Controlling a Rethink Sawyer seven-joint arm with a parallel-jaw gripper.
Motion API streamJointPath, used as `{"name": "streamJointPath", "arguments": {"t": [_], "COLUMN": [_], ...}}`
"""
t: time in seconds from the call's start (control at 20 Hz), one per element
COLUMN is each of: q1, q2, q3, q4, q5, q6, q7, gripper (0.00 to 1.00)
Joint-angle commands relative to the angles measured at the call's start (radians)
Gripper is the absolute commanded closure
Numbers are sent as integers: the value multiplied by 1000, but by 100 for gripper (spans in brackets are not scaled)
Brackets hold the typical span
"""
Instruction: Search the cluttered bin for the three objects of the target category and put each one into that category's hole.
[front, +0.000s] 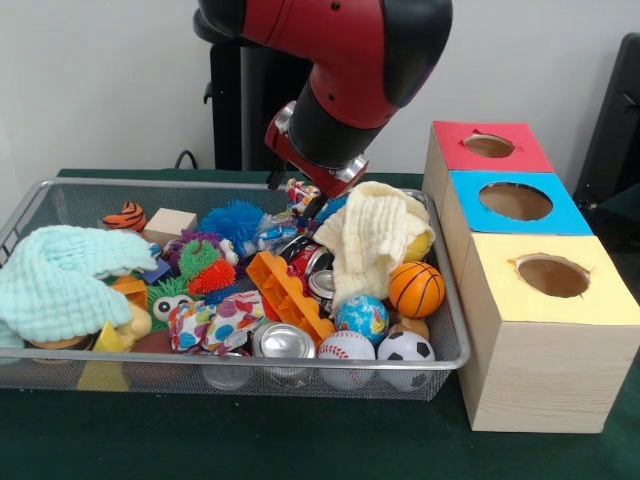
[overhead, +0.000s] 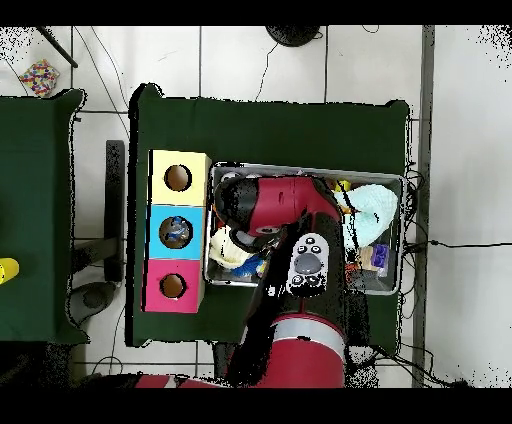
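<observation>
The silver wire-mesh bin (front: 250, 363) is full of clutter, and in the overhead view (overhead: 392, 182) the arm covers most of it. Three wooden boxes stand beside it, each with a round hole: red top (front: 489, 146), blue top (front: 515, 201), yellow top (front: 552, 276). My gripper (front: 310, 190) hangs low over the bin's far middle, mostly hidden by the wrist, next to a colourful wrapper (front: 298, 193) and a cream cloth (front: 375, 235). Several balls lie at the near right: basketball (front: 416, 288), globe ball (front: 361, 317), baseball (front: 346, 348), soccer ball (front: 405, 348).
The bin also holds a mint cloth (front: 60, 275), an orange toy brick (front: 285, 290), metal cans (front: 285, 340), a blue spiky ball (front: 232, 222), a wooden block (front: 170, 222) and a polka-dot cloth (front: 215, 320). The boxes stand taller than the bin's rim.
</observation>
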Motion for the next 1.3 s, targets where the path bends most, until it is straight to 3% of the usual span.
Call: {"name": "streamJointPath", "arguments": {"t": [0.05,0.4,0.7,0.9,1.3], "q1": [12,3,0,16,25], "q2": [40,26,39,51,59], "q3": [-2,16,18,7,-6], "q4": [64,206,270,284,260], "q5": [3,69,114,136,150], "q6": [-121,-293,-421,-450,-411], "q7": [194,246,256,246,195], "gripper": [0,0,0,0,0]}}
